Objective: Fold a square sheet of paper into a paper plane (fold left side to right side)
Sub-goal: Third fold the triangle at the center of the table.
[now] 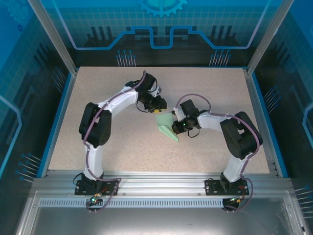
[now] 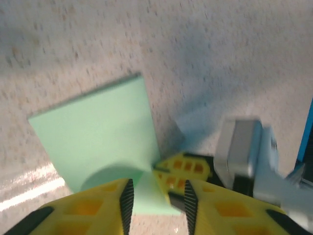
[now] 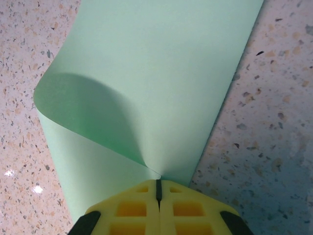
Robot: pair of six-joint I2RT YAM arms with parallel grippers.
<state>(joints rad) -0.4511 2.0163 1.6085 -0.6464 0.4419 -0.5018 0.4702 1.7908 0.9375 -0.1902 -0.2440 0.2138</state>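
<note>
Top external view: the thin, pale mint-green square sheet of paper [image 1: 168,131] lies near the middle of the speckled beige table [image 1: 220,93], between the two arms. The left gripper [image 1: 157,109] is at the sheet's far end, and the right gripper [image 1: 177,126] is at its right edge (both pairs of jaws are too small here to read).

Left wrist view: the left gripper [image 2: 157,195] has its yellow, black-padded fingers [image 2: 93,210] standing apart, clamped on nothing. A near corner of the sheet [image 2: 98,137] shows in the gap between them, and the rest of the paper spreads up and to the left over the table. Just right of that corner, a yellow finger [image 2: 188,167] of the right gripper meets the sheet, with a blurred grey part of that arm behind it.

Right wrist view: the right gripper [image 3: 158,188] has its yellow fingers pressed together, pinching the near edge of the sheet [image 3: 161,73]. From the pinch the paper fans away. Its left side curls up and over in a soft roll that shades the layer beneath, while its right edge runs straight across the table [image 3: 274,122]
</note>
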